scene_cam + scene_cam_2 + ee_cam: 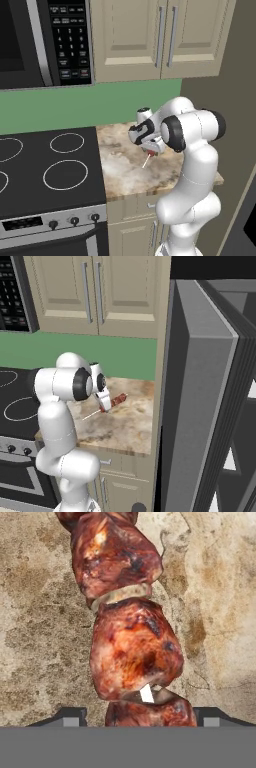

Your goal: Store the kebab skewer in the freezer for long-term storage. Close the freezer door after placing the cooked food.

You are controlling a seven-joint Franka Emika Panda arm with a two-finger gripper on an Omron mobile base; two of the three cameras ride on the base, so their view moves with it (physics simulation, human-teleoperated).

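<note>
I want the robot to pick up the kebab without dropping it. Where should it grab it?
Best on the meat chunks, from straight above. The kebab lies flat on the counter, so only its top and sides are free. The meat is the thickest part; the bare stick is thin and would probably slip. The gripper hangs over the meat with a fingertip on each side, across the stick.

**A home kitchen**

A black glass-top stove (47, 170) with ringed burners and front knobs stands at the left edge of a mottled stone counter (125, 170). A microwave (45, 40) with a keypad hangs above the stove. Beige wall cabinets (160, 37) with long metal handles run above a green wall (75, 105), and matching cabinets sit under the counter. A tall grey fridge unit (200, 406) rises at the counter's right edge, taller than the stove.
</note>
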